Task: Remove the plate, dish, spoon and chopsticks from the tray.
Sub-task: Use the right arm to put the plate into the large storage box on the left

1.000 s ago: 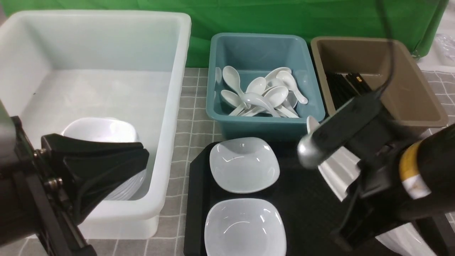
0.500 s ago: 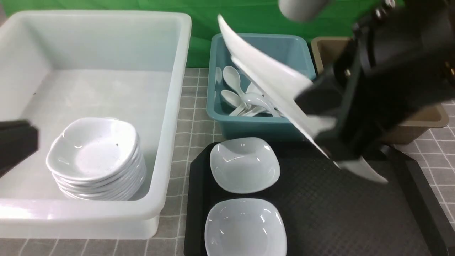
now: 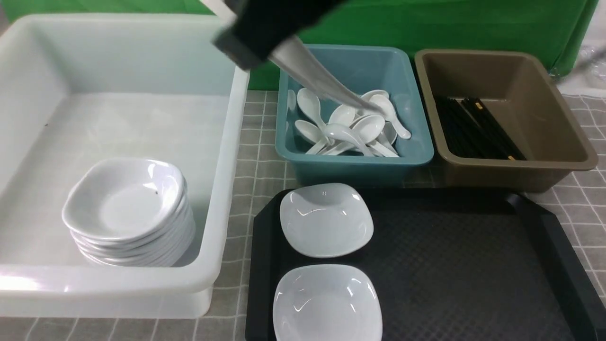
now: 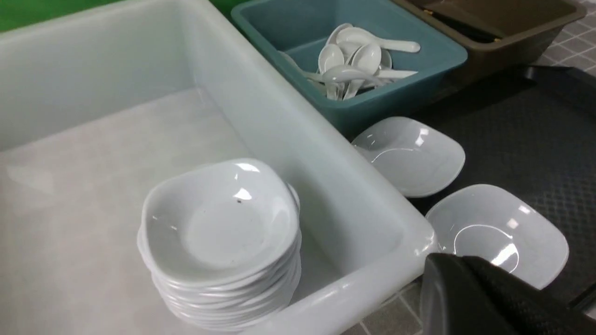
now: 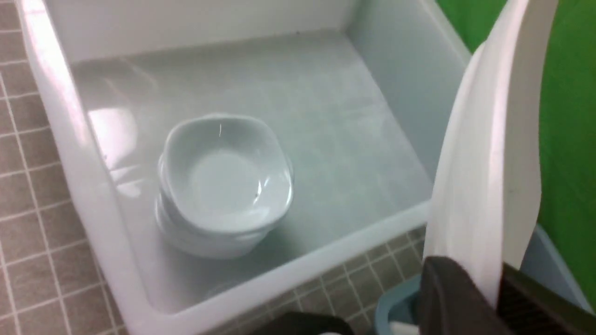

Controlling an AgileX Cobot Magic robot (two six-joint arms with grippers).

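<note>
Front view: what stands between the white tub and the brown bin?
The teal bin holding white soup spoons stands between the white tub and the brown bin, as the front view shows.

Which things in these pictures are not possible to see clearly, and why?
Right hand: front view, motion-blurred and cut by the top edge.
Plate it grips: right wrist view, edge-on, top cut off.
Left hand: left wrist view, only a dark corner; jaws hidden.
Chopsticks in the brown bin: front view, too dark to count.
</note>
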